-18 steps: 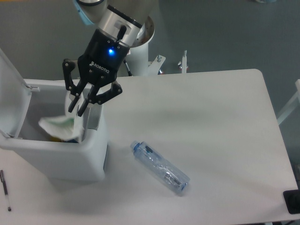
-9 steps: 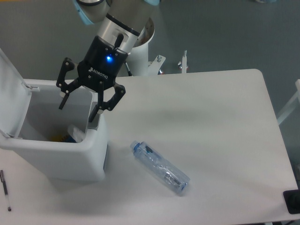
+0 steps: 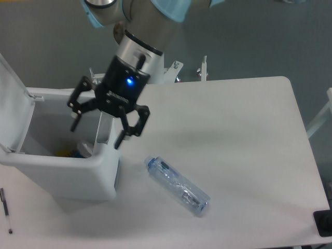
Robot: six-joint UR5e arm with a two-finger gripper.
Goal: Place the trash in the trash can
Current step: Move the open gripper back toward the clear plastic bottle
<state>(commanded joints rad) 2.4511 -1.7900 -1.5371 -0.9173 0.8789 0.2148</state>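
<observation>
The white trash can (image 3: 67, 174) stands at the table's left with its lid (image 3: 11, 101) swung up. Inside it I make out a bit of white scrap (image 3: 84, 146) and something yellow and blue at the bottom. My gripper (image 3: 97, 133) hangs open over the can's right wall, fingers spread, holding nothing. A clear plastic bottle (image 3: 177, 184) with a blue cap and bluish label lies on its side on the table, to the right of the can and below the gripper.
A thin black pen (image 3: 5, 210) lies at the table's left front edge. A dark object (image 3: 324, 223) sits at the right front corner. The arm's white base (image 3: 155, 65) and brackets stand behind the table's back edge.
The gripper opened and let the white scrap drop into the can. It then shifted right and slightly down, over the can's right wall. The bottle has not moved.
</observation>
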